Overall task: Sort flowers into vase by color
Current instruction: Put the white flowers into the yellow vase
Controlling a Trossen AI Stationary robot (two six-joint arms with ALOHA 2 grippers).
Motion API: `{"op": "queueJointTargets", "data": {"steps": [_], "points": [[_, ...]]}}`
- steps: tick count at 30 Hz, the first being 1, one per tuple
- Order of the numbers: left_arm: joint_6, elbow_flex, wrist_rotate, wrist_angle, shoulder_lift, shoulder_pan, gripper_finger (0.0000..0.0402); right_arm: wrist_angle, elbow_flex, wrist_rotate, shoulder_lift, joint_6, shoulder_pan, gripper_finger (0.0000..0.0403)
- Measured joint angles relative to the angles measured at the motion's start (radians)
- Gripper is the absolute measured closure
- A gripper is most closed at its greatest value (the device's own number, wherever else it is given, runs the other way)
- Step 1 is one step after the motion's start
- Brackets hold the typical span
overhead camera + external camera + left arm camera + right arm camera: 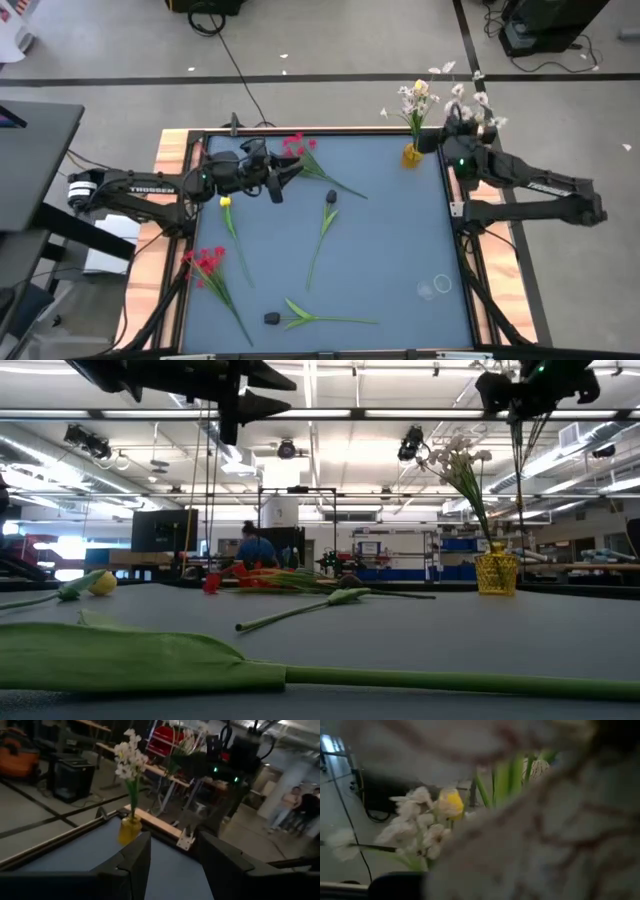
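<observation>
A small yellow vase [411,155] stands near the table's far right corner with a white spray [413,98] in it. My right gripper [457,130] hovers high beside the vase, shut on another white flower spray [478,103]. My left gripper [283,182] is open and empty, raised above the table next to a red cluster [296,146]. Lying flat on the table are a yellow tulip [226,203], a dark bud [330,198], a second red cluster [205,262] and a leafy dark bud [272,318]. My right gripper holds the white spray lifted clear of the table. Its thin stems [517,455] hang down below the fingers, while the blossoms [415,817] crowd around the wrist camera. Blossoms and the gripper body hide the place of contact.
A clear glass object [435,287] lies near the table's right edge. The table has a raised wooden frame [170,150]. People stand in the room beyond the table [300,807]. Open tabletop lies between the dark bud and the vase.
</observation>
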Motion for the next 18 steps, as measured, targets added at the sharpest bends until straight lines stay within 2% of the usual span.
{"op": "queueJointTargets", "data": {"steps": [6, 10, 18], "points": [[0.000, 0.000, -0.067, 0.009, 0.013, -0.043, 0.0230, 0.246, -0.023, -0.159, 0.037, -0.165, -0.163, 0.0396], [0.001, 0.000, -0.090, 0.008, 0.019, -0.058, 0.0230, 0.267, -0.023, -0.225, 0.056, -0.169, -0.203, 0.0396], [0.001, 0.000, -0.098, 0.007, 0.019, -0.062, 0.0230, 0.260, -0.023, -0.265, 0.118, -0.138, -0.210, 0.0396]]}}
